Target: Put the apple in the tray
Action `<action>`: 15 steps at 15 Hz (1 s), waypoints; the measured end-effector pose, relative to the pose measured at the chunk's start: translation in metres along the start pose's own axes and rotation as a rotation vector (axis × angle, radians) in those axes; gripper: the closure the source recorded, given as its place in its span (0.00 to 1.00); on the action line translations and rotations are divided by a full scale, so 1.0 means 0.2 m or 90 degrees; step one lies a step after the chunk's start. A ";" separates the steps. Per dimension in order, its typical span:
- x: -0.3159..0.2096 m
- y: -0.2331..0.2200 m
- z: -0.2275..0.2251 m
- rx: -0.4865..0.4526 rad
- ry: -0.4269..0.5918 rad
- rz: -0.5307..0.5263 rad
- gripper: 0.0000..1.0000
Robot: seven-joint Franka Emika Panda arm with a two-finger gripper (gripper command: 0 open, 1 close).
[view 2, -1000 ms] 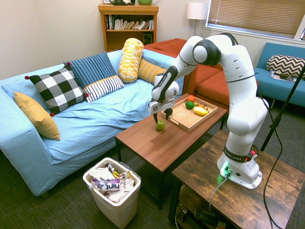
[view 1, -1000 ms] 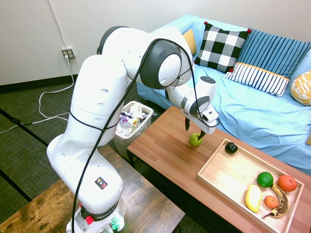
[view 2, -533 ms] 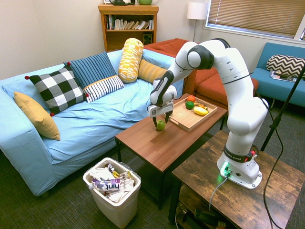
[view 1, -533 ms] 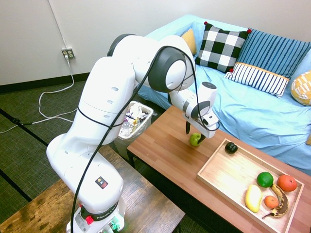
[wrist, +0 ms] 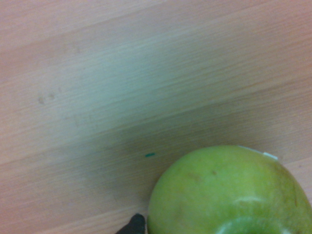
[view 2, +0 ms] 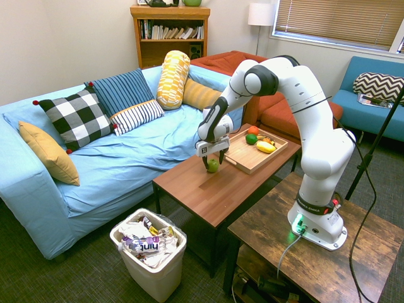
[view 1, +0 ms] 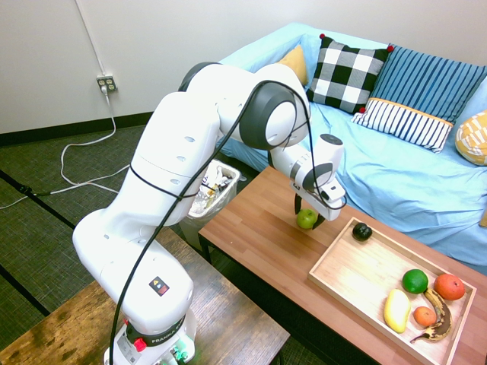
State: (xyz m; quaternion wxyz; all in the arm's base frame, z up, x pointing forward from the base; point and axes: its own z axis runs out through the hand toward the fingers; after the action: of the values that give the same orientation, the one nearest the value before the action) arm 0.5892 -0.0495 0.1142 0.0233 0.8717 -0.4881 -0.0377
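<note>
The yellow-green apple [view 1: 307,220] [view 2: 213,166] rests on the reddish-brown table, a short way from the near end of the pale wooden tray [view 1: 358,270] [view 2: 247,156]. My gripper [view 1: 309,214] [view 2: 213,163] is down over the apple, open, with a dark finger on either side of it. The apple sits between the fingers and is still on the table. In the wrist view the apple [wrist: 229,195] fills the lower right, with bare table wood around it.
The tray holds a small dark fruit [view 1: 362,231], a green round fruit [view 1: 415,280], an orange fruit [view 1: 449,286], a yellow fruit [view 1: 396,309] and a browned banana [view 1: 437,319]. A blue sofa [view 1: 396,167] runs behind the table. A white bin [view 1: 211,185] stands at the table's end.
My gripper has come down from above the apple until its fingers stand on either side of it. The apple has stayed in place and the fingers have stayed open.
</note>
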 end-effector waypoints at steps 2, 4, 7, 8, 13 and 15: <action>0.01 -0.01 -0.01 0.004 -0.003 0.002 1.00; 0.01 -0.01 -0.03 0.010 -0.005 0.002 1.00; 0.05 0.01 -0.19 0.025 0.004 0.009 1.00; 0.08 0.05 -0.29 0.030 0.008 0.016 1.00; 0.41 0.53 -0.65 0.056 0.044 0.105 1.00; 0.55 0.77 -0.72 0.061 0.055 0.147 1.00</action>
State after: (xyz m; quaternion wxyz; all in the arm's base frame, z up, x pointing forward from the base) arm 0.5284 -0.2240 0.2658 0.0068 0.8105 -0.5851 0.0264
